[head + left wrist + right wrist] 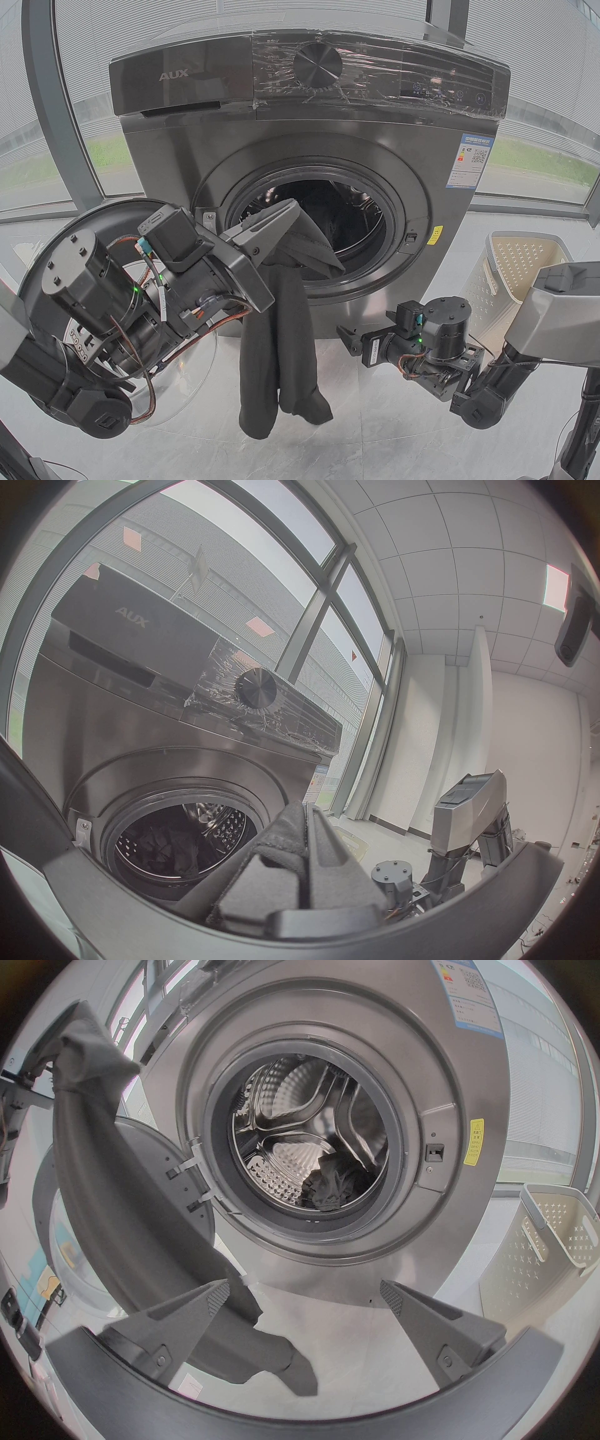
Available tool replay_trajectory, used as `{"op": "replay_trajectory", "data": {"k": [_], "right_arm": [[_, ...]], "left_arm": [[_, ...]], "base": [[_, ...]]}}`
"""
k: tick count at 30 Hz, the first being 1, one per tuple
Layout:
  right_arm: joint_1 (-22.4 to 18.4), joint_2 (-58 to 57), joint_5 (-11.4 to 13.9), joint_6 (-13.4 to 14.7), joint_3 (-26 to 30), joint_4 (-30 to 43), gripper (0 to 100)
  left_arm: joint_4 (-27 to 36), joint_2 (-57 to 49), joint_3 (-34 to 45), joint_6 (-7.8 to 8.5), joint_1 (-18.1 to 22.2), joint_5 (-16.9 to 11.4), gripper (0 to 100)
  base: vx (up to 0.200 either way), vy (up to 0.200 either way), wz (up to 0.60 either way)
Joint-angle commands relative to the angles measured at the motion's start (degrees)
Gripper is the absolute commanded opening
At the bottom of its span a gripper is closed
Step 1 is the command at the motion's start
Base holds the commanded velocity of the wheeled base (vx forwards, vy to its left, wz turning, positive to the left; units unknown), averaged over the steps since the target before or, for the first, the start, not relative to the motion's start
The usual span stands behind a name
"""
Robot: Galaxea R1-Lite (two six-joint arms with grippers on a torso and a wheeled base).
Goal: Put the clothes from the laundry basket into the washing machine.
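In the washing machine (450, 1079) lies dark clothing (334, 1182).

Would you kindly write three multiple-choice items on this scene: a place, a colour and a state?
1. The laundry basket stands, relative to the washing machine: A. on top B. inside C. on the floor, right of it
2. The garment in the left gripper is: A. red B. dark grey C. white
3. The right gripper is: A. open, empty B. shut on the garment C. shut on the basket
Answers: 1 C, it stands on the floor beside the machine; 2 B, the hanging cloth is dark grey; 3 A, its fingers stand apart.
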Motion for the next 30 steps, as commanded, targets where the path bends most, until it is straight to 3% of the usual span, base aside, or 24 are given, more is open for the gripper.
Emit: {"op": "replay_trajectory", "data": {"k": [1,6,15,20,30], "right_arm": [[-2.53,3.22,1.06,-0.95,-2.99,0.05,100],[-4.02,7.17,1.5,-1.74,-5.89,-0.74,100],[-1.21,10.42,1.59,-1.83,-9.75,-1.71,100],[0.63,10.95,1.76,-1.74,-8.61,-2.85,100],[3.71,9.9,4.49,-1.74,-3.42,-5.32,100]], "left_arm": [[-0.23,-0.13,0.09,-0.03,-0.11,-0.04,0],[-0.23,-0.13,0.09,-0.03,-0.11,-0.04,0],[-0.23,-0.13,0.0,-0.03,-0.11,-0.04,0],[-0.23,0.39,-0.44,-0.03,0.06,0.05,0],[-0.23,1.1,-1.31,-0.03,1.64,0.14,0]], "base": [[0.0,0.0,0.0],[0.0,0.0,0.0],[0.0,0.0,0.0],[0.0,0.0,0.0],[0.0,0.0,0.0]]}}
